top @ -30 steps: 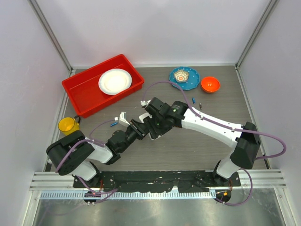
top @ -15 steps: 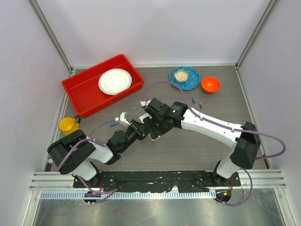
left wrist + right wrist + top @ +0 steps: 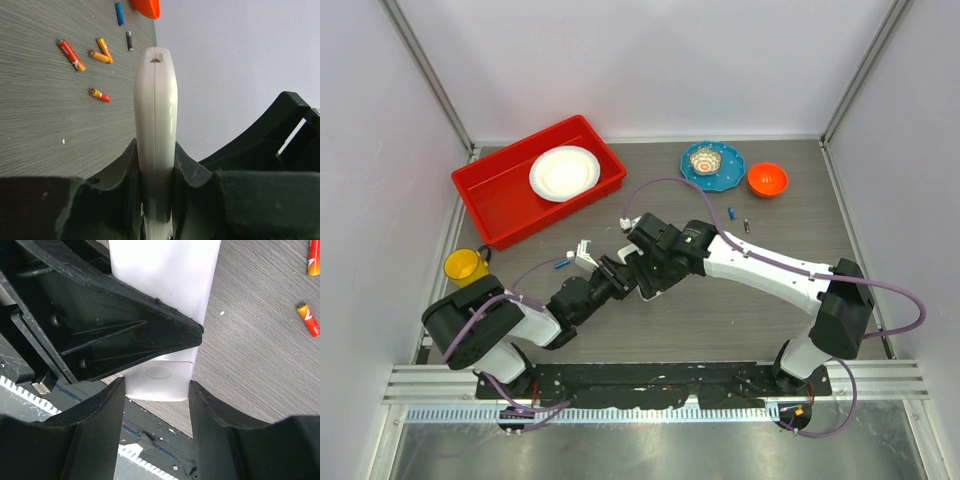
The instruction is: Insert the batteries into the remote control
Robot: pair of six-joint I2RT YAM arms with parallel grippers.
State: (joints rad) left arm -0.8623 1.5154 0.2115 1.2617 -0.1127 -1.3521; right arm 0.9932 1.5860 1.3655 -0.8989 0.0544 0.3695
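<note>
Barely anything has moved over the last second: in the overhead view the right arm's wrist has hardly shifted, and both arms stay knotted together at the middle of the table (image 3: 720,310). From the left wrist, the left gripper (image 3: 155,150) is clamped on the remote control (image 3: 155,100), which stands edge-on between its 2 fingers with the white shell rising clear of the wood. From the right wrist, the right gripper (image 3: 156,387) stands about half spread around the remote's lower end, 1 finger flush against each long side, so it grips the handset across its width while the left gripper's black finger crosses in front. The batteries (image 3: 71,55) lie loose on the table beyond the remote: 2 red, 2 orange, then a blue 1 (image 3: 119,13) and a dark 1 (image 3: 129,41) nearer the orange bowl (image 3: 145,7). Overhead, 1 more blue battery (image 3: 562,265) lies just left of the arms. At the far left a red tray (image 3: 500,200) holds a white plate (image 3: 564,172), and a yellow cup (image 3: 466,266) sits near its front corner.
</note>
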